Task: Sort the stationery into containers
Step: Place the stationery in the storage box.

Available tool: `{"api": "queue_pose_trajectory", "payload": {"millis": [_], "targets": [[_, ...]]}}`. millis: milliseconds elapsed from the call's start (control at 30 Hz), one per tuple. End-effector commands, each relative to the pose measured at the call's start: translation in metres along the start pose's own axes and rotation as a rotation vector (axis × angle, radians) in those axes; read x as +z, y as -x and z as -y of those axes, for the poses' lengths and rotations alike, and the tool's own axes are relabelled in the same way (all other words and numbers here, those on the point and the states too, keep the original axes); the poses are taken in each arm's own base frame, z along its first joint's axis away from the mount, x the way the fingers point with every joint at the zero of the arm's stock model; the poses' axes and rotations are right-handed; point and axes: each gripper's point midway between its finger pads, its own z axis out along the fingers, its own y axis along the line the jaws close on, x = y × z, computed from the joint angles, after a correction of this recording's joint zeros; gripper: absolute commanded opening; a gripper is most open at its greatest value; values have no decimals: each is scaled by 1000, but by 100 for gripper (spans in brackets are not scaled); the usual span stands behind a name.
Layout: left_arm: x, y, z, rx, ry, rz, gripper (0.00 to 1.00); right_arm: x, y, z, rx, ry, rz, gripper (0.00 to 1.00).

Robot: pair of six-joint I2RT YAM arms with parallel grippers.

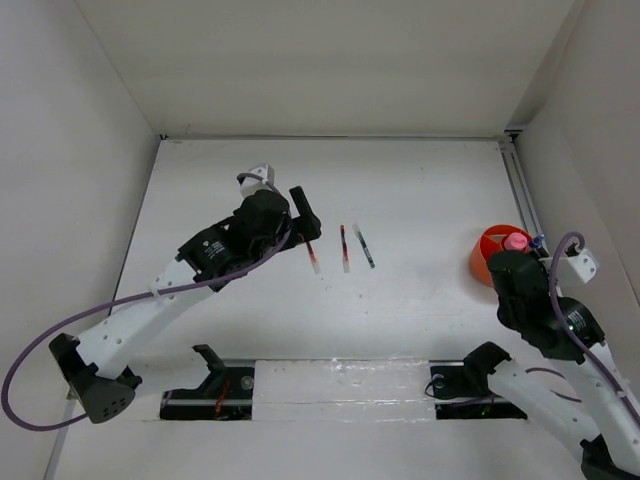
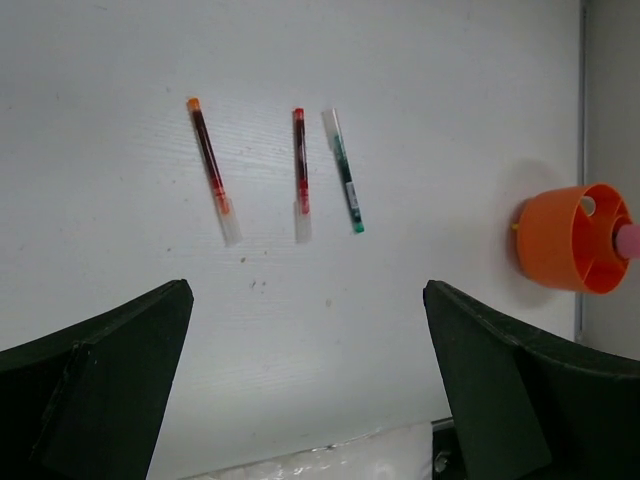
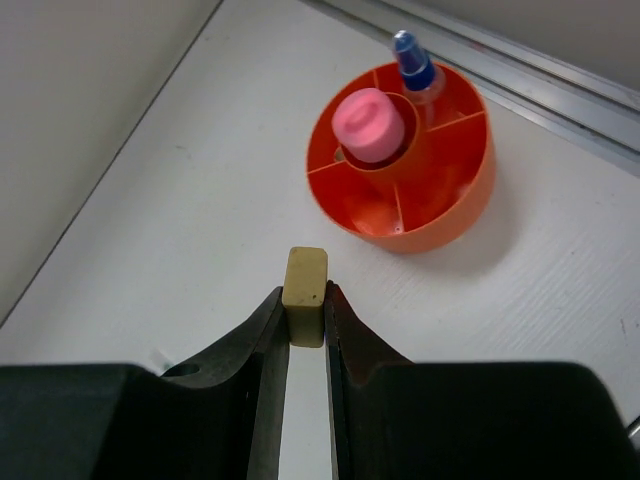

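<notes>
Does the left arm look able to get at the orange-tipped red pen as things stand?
Probably yes. The left gripper hangs over the table with jaws wide open and empty; the orange-tipped red pen lies flat just ahead, apart from the other red pen, with nothing in the way.

Left hand [image 2: 305,300] agape, right hand [image 3: 305,298] tight.

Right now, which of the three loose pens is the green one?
The green pen, at the end of the row nearest the orange tub. The middle pen and the far pen both show red ink.
</notes>
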Motion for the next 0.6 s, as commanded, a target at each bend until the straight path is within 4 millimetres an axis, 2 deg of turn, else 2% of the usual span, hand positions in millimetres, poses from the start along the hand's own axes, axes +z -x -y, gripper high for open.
{"api": "queue_pose_trajectory", "payload": {"millis": [0, 133, 233, 333, 500, 567], "targets": [[5, -13, 4, 94, -47, -50, 100, 4, 3, 25, 117, -108, 55, 0], [6, -18, 8, 126, -70, -74, 100, 13, 2, 23, 181, -147, 82, 0], [8, -23, 5, 136, -77, -81, 100, 24, -9, 21, 191, -192, 55, 0], [9, -30, 0, 140, -75, -97, 100, 30, -13, 17, 178, -214, 56, 0], [4, -27, 0, 131, -95, -79, 100, 40, -13, 1, 235, -185, 75, 0], [1, -26, 1, 127, -101, -73, 100, 48, -20, -3, 218, -205, 56, 0]]}}
